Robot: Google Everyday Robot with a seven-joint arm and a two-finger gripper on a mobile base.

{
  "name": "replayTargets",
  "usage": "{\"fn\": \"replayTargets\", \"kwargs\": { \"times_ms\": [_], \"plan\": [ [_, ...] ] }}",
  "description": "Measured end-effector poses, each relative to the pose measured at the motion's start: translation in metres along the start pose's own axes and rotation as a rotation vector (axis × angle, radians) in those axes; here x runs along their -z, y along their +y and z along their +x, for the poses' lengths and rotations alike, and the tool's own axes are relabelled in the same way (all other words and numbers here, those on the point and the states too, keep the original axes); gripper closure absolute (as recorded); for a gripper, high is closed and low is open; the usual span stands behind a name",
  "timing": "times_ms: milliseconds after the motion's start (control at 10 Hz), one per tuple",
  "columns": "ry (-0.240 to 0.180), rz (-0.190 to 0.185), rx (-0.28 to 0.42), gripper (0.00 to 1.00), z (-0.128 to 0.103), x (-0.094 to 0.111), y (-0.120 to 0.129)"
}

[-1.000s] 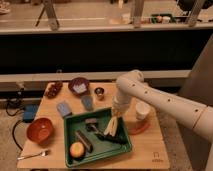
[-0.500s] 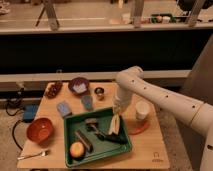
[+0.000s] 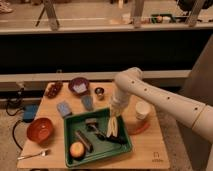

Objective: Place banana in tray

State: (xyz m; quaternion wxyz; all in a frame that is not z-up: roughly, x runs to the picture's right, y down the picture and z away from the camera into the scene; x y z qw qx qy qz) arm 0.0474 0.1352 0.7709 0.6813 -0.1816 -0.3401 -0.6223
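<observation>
The green tray point(image 3: 98, 155) lies at the front middle of the wooden table. The yellow banana point(image 3: 112, 128) is at the tray's right side, pointing down into it, its top end right under my gripper point(image 3: 114, 116). I cannot tell whether the banana rests on the tray floor or hangs just above it. My white arm reaches in from the right and bends down over the tray. The tray also holds an apple point(image 3: 77, 149), a dark bar point(image 3: 84, 140), a grey item point(image 3: 92, 123) and a dark item point(image 3: 118, 138).
A white cup point(image 3: 142, 110) stands on an orange plate point(image 3: 138, 128) just right of the tray. A red bowl point(image 3: 40, 129) and a fork point(image 3: 34, 155) are at the left. A purple bowl point(image 3: 79, 85), a blue sponge point(image 3: 64, 108), a blue cup point(image 3: 87, 102) and a metal cup point(image 3: 99, 92) are behind the tray.
The arm has shifted only slightly. The banana stays under the gripper over the tray's right side, in nearly the same place.
</observation>
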Motion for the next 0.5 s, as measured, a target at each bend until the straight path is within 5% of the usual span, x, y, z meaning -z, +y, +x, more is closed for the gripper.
{"fn": "replayTargets", "kwargs": {
  "times_ms": [200, 400, 500],
  "plan": [
    [0.008, 0.002, -0.023, 0.20, 0.002, -0.002, -0.004],
    [0.027, 0.024, -0.175, 0.20, 0.011, 0.000, 0.002],
    [0.031, 0.072, -0.288, 0.20, 0.018, 0.005, 0.008]
  ]
}}
